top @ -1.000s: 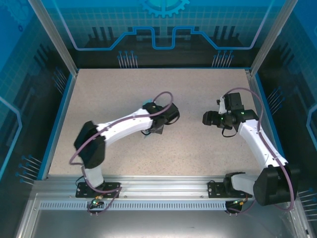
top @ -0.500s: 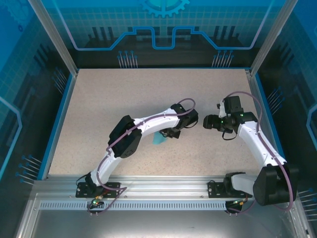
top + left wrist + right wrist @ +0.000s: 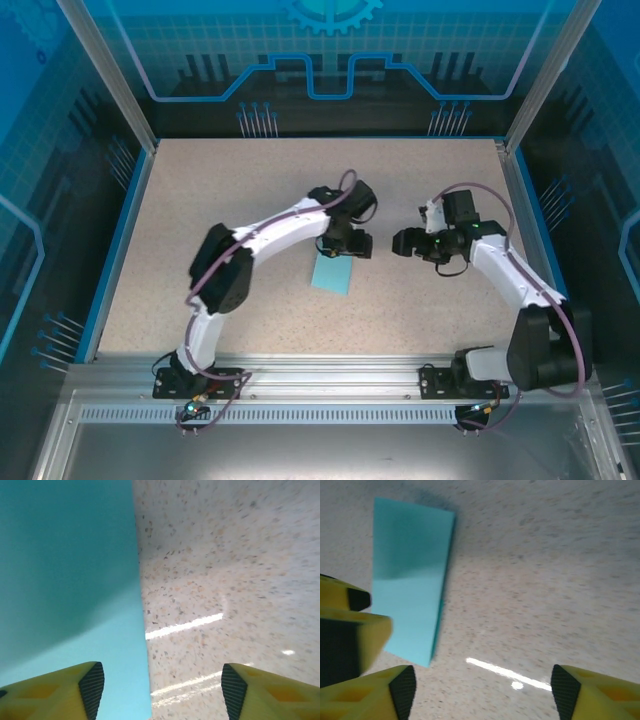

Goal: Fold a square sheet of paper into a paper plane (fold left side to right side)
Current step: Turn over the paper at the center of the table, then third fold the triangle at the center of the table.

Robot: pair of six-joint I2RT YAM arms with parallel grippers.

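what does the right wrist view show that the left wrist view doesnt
Right wrist: nearly the whole turquoise paper sheet as a narrow rectangle, with the left gripper's fingers at its edge. Left wrist: a close-up of one long straight sheet edge, the left gripper straddling it. Both: the sheet lying on the speckled table, and yellow jaws standing open, on the right gripper too.

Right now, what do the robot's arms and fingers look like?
The left arm and right arm are white tubes with chunky black joints. A thin purple cable loops along each one. The fingers are bright yellow wedges, tipped with black textured pads.
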